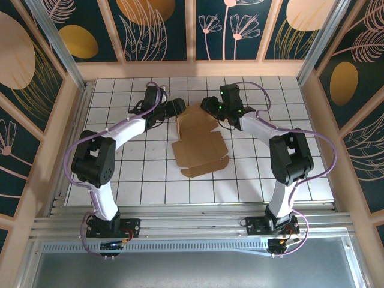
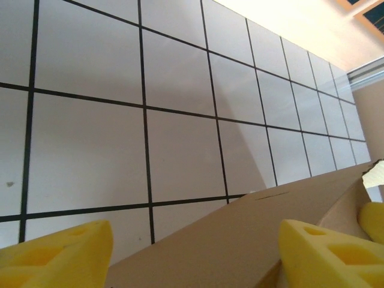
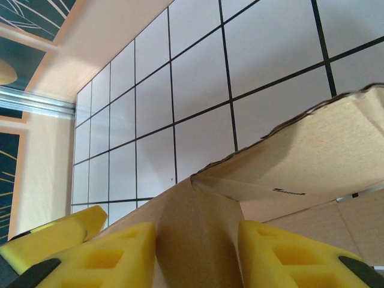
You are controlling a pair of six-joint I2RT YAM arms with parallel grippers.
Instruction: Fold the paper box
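Observation:
The paper box [image 1: 200,143] is a brown creased cardboard sheet in the middle of the tiled table, its far panels raised off the tiles. My left gripper [image 1: 178,108] is at the box's far left corner. In the left wrist view the left gripper [image 2: 195,233] stands open, its yellow fingers [image 2: 66,255] wide apart with a slanting cardboard panel [image 2: 240,240] between them. My right gripper [image 1: 212,109] is at the far right corner. In the right wrist view the right gripper [image 3: 197,233] is part open around a folded ridge of the box [image 3: 198,222], with a raised flap [image 3: 324,150] beyond it.
White tiled table [image 1: 120,180] with black grid lines, ringed by a wooden rim [image 1: 192,69] and patterned walls. An aluminium rail [image 1: 180,225] runs along the near edge by the arm bases. The other arm's yellow finger shows at the frame edge [image 2: 373,219] [image 3: 48,240].

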